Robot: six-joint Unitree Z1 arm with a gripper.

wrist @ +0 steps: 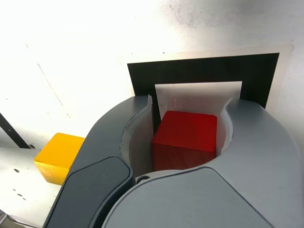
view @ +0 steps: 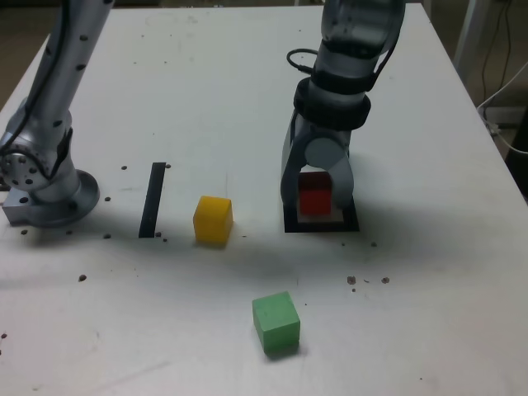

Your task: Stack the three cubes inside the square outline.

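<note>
Looking down the wrist view, I have the red cube [wrist: 186, 138] sitting squarely between the two fingers [wrist: 137, 137] of the hand [wrist: 187, 142], over the white middle of the square outline [wrist: 199, 76]. A sliver of gap shows on one side of the cube, and I cannot tell whether the other finger touches it, so whether the hand is gripping or has let go I cannot say. In the exterior view the hand [view: 318, 198] points straight down over the outline [view: 322, 224] and the red cube [view: 314, 196] looks to rest on the worktop [view: 206, 82] inside it, though its base is partly hidden. What matters for the next move, as I judge it, is that the cube lies directly under the hand, so leaving means going straight up. The yellow cube [view: 213, 219] waits towards the exterior view's left, beside the black strip [view: 153, 200]; the green cube [view: 275, 322] sits nearer the camera.
</note>
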